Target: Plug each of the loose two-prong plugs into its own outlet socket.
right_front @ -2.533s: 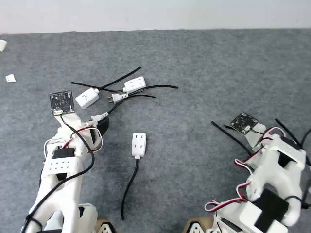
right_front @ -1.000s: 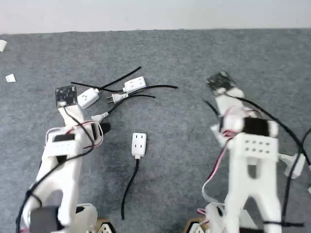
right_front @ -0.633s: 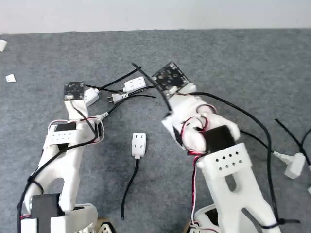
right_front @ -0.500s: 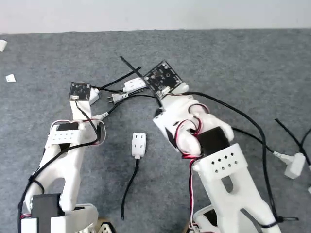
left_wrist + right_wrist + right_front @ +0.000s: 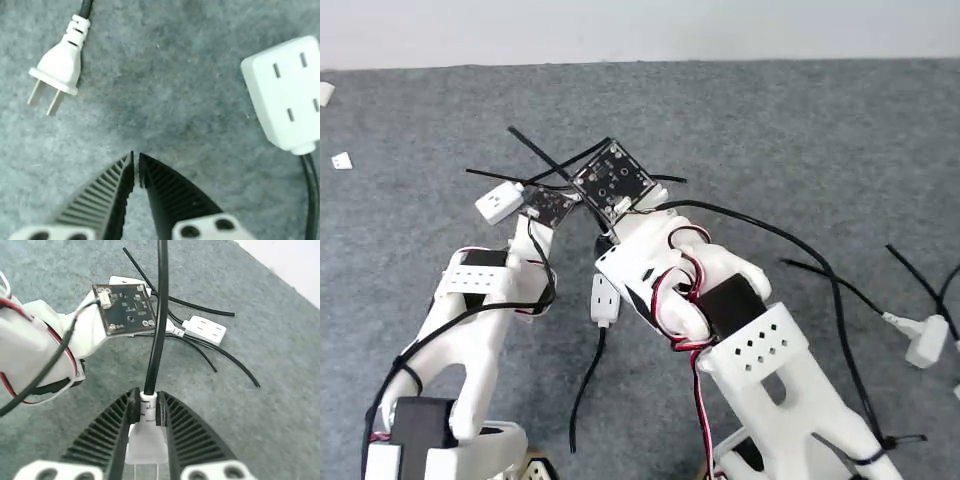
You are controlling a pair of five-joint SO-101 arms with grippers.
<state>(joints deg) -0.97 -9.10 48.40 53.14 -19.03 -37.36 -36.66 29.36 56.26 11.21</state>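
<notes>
- Right jaws: clamp the body of a white two-prong plug (image 5: 146, 437), above the counter (image 5: 800, 150), left of centre, with its black cord (image 5: 159, 315) running straight out from the tips.
- Left jaws: stand nearly together, a thin slit between the tips, gripping nothing, low over the counter just left of the right arm (image 5: 740, 320).
- Loose white plug (image 5: 56, 67): lies flat on the counter beyond the left tips, prongs bare, apart from a white socket block (image 5: 287, 105).
- Near socket (image 5: 603, 303): rests just near of both wrists, partly under the right arm.
- Far-left socket (image 5: 500, 202): sits just left of the left arm (image 5: 480, 300) at its wrist.
</notes>
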